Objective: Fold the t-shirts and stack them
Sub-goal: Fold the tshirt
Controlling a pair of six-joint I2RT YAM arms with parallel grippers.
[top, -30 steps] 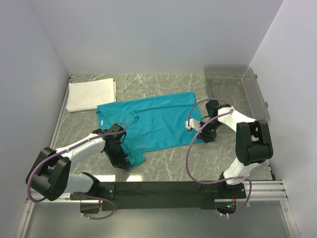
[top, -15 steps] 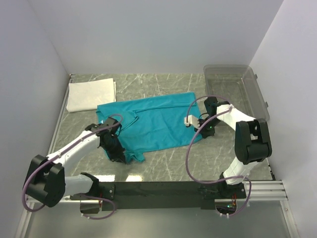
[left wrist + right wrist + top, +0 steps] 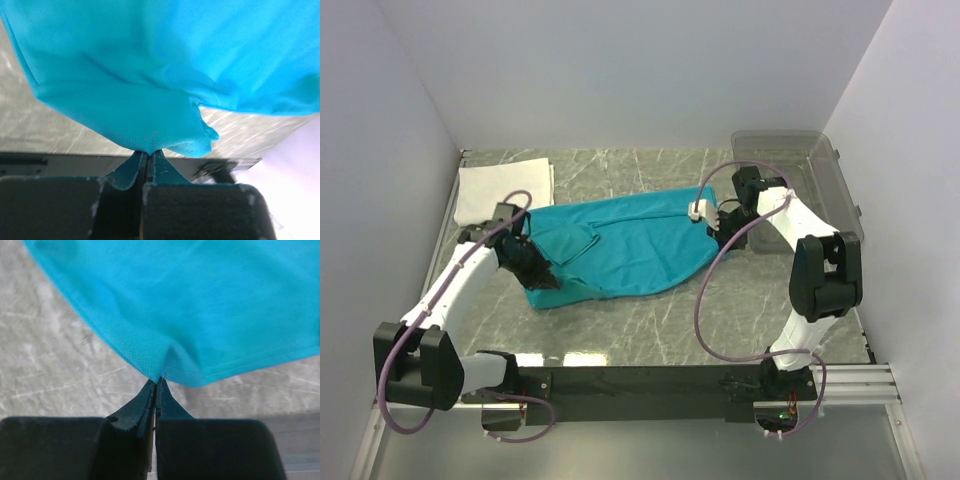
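Table (image 3: pixel 650 332): teal tee (image 3: pixel 630 245), white tee (image 3: pixel 505 190), bin (image 3: pixel 844 196)

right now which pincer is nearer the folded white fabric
Left. Left pincer sits just nearside of the folded white fabric; right pincer far across, beside the clear plastic bin.

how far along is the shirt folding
Done: the white tee lies folded at the far left corner. In hand: the left end effector and right end effector are each shut on an edge of the teal tee, which lies spread wide and is not yet folded small. Left: finish folding the teal tee, then stack it with the white tee.
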